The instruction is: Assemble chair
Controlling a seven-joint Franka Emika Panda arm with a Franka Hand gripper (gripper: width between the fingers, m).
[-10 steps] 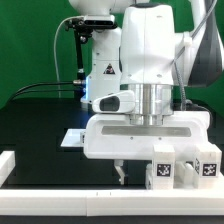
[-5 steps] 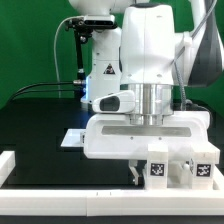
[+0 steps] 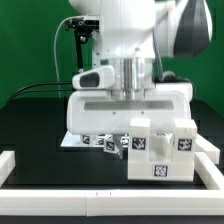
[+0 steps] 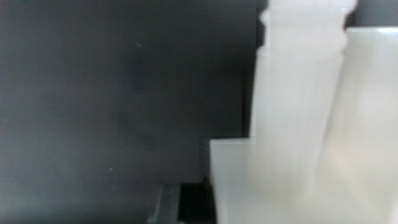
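Low down, toward the exterior view's right and close to the table's near edge, found the white chair part (image 3: 160, 155): blocky, upright, with square marker tags on its near faces. Saw it resting on or just above the black table (image 3: 35, 120); could not tell which. Just beside it, toward the exterior view's left, noted a row of smaller tagged pieces (image 3: 108, 143), too small to make out in shape.

Directly above and slightly behind the chair part, but in front of the smaller pieces, saw the gripper (image 3: 126, 126), its broad white body level and spanning the parts. Found the fingers most likely clamped on the chair part and partly hidden behind it; could not tell how near together they were.

In the wrist view, met the same white chair part (image 4: 302, 120) very close and blurred, a tall stepped shape against the dark table (image 4: 98, 100).

Farther toward the exterior view's left, spotted the marker board (image 3: 72, 138) lying flat, partly behind the gripper's body. Along the near edge and the near left corner, noted a low white rail (image 3: 60, 196). Above the gripper, saw the arm (image 3: 135, 35) rising out of frame, and far behind it a green backdrop (image 3: 30, 45).
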